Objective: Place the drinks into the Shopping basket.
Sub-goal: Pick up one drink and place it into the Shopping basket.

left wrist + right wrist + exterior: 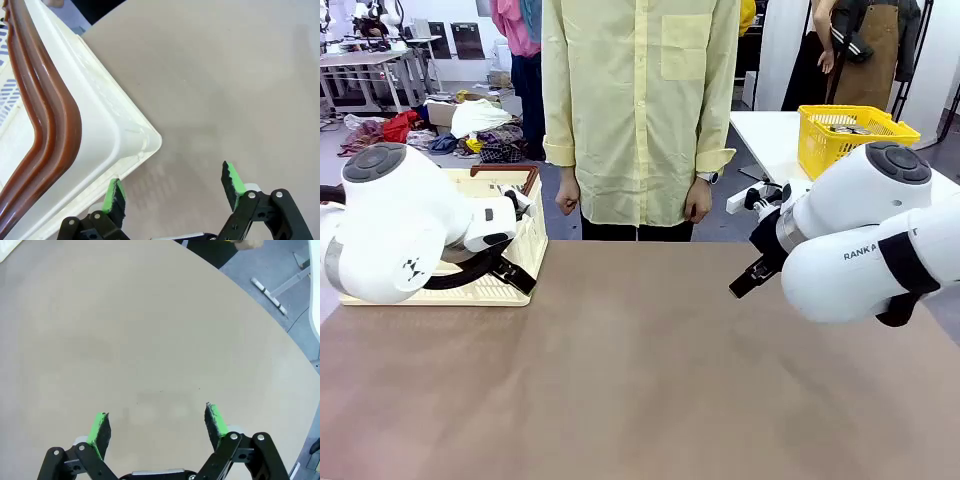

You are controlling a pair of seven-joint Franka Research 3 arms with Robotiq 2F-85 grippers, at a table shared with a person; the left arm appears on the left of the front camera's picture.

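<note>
Left gripper (172, 186) wide and empty, just beside a corner of the Shopping basket (100, 130) at the left end of the table (640, 380). Right gripper (157, 421) wide and empty too, above bare table. Wait with jaws spread (cannot tell where the drinks are); then clamp each one mid-body, upright, and lower inside the rim.

The only legible print is black lettering (867, 251) on the white casing of the right arm (830, 285), just behind the right hand (748, 283): "RANK A" and, farther from the hand, a lone "T". A small black mark (412, 268) on the left arm (390, 230) is too small to read.
</note>
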